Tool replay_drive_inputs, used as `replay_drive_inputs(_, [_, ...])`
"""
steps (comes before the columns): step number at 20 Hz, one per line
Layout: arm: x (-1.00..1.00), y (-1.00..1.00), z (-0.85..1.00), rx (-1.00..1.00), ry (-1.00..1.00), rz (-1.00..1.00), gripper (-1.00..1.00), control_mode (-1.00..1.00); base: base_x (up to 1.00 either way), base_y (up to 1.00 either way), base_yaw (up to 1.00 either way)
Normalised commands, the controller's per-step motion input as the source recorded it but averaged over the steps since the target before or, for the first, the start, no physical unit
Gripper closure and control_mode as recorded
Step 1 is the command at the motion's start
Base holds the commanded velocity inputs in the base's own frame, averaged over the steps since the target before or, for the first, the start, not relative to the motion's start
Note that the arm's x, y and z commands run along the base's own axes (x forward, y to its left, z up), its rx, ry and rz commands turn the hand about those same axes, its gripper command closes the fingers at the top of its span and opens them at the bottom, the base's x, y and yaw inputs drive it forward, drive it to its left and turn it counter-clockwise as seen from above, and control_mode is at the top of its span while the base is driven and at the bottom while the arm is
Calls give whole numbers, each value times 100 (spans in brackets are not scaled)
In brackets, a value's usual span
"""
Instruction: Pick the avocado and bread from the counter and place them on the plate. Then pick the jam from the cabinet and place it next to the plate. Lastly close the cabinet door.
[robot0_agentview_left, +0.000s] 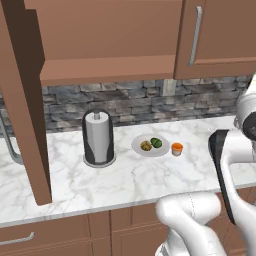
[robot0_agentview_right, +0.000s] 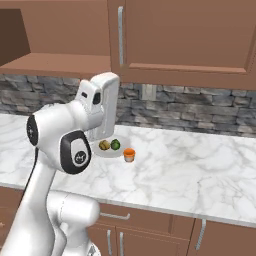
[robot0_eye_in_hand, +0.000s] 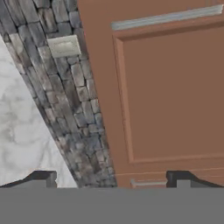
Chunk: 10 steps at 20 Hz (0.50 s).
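On plate (robot0_agentview_left: 150, 150), upright jam (robot0_agentview_left: 177, 149) beside.

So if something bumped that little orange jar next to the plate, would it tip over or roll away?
Probably neither. The jam looks squat and wide for its height, standing upright on the flat counter, so it would likely slide rather than topple. Pushed left, it would probably meet the plate close beside it. Laid on its side, its round body might roll.

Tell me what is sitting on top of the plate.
On the plate lie the bread and the avocado, side by side. The jam stands beside it, on the counter. The plate's surface around both is bare.
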Motion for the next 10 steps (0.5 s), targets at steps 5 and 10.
replay_drive_inputs(5, [-3, 85, -39, -33, -7, 0, -100, -100, 0, 0, 0])
replay_drive_inputs(10, [6, 100, -52, -47, 15, 0, -100, -100, 0, 0, 0])
